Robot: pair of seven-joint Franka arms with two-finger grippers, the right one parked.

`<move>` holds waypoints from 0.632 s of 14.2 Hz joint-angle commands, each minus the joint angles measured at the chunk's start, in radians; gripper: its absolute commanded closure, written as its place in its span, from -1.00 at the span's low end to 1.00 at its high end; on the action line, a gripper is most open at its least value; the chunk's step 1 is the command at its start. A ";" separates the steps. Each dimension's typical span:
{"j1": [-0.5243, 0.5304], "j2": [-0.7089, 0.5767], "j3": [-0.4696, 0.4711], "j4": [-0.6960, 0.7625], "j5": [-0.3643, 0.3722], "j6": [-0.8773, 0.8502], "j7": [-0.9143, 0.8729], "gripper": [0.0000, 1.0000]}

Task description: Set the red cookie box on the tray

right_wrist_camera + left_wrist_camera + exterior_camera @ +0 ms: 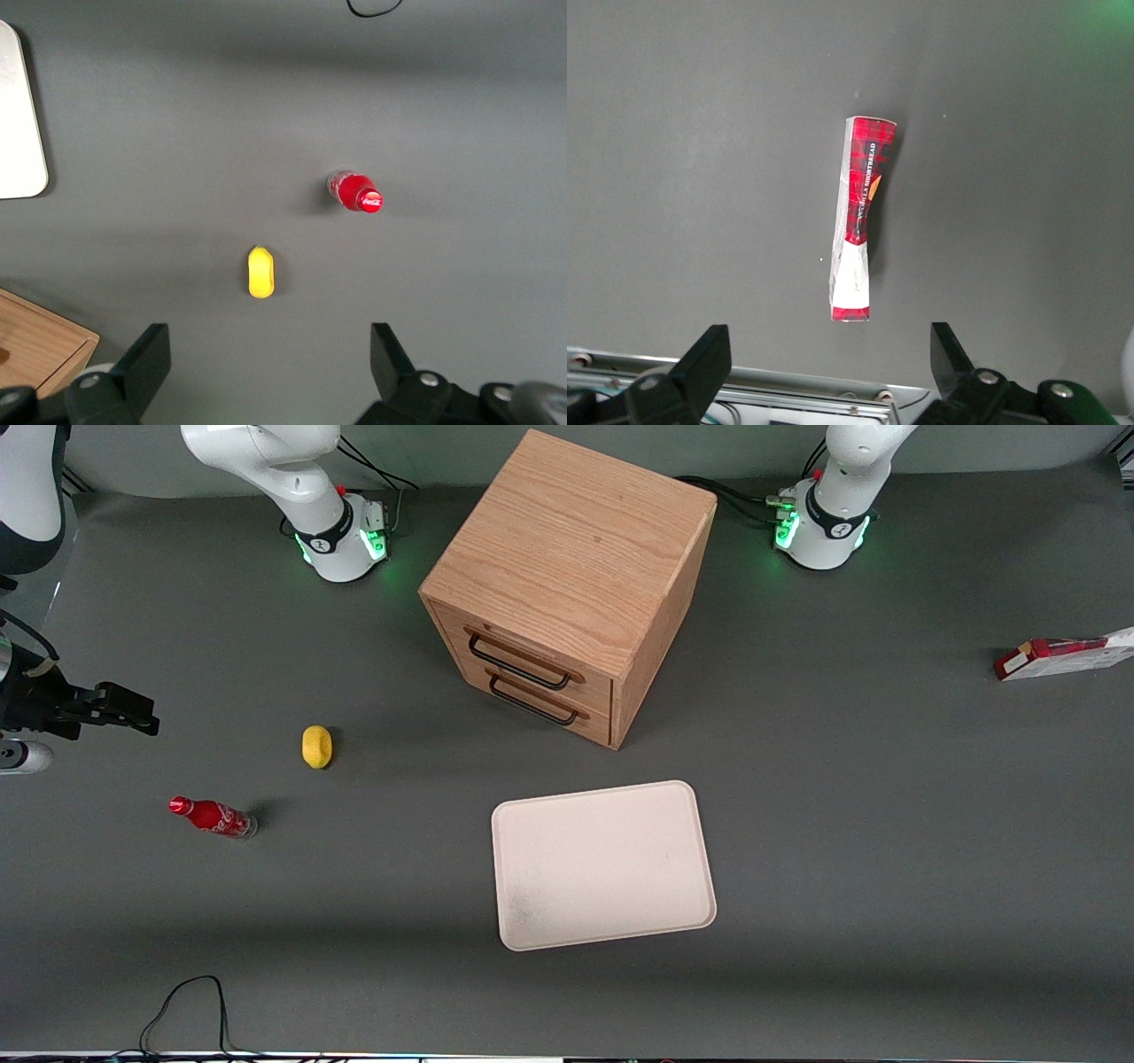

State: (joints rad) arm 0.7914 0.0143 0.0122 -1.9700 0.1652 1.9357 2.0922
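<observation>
Cookie box first: the red cookie box (859,217) lies flat on the gray surface (700,177), out toward the working arm's end, at the edge of my front view (1063,657). On the wrist camera I see it below the gripper (830,363), roughly centred between the two fingers (704,359) and clear of both. I read the fingers as spread wide, holding nothing and touching nothing; the gap between them is broader than the box is wide.

The box is long and narrow, dark red plaid over most of its length, with a white stretch near one end, a thin red band at that tip, an orange patch along one edge and a black strip of lettering down the middle. It looks slightly bowed or dented along its length.

Farther off, the tray (602,864) sits well apart from the box, nearer the front camera than the wooden drawer cabinet (567,576). I see nothing on it.
</observation>
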 commanded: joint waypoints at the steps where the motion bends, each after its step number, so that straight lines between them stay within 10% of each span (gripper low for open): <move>1: -0.004 -0.031 0.006 -0.027 -0.010 0.020 0.080 -1.00; 9: 0.009 -0.020 0.014 -0.147 -0.016 0.168 0.081 -0.99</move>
State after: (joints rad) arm 0.7930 0.0141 0.0196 -2.0465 0.1650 2.0314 2.1448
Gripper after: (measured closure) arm 0.000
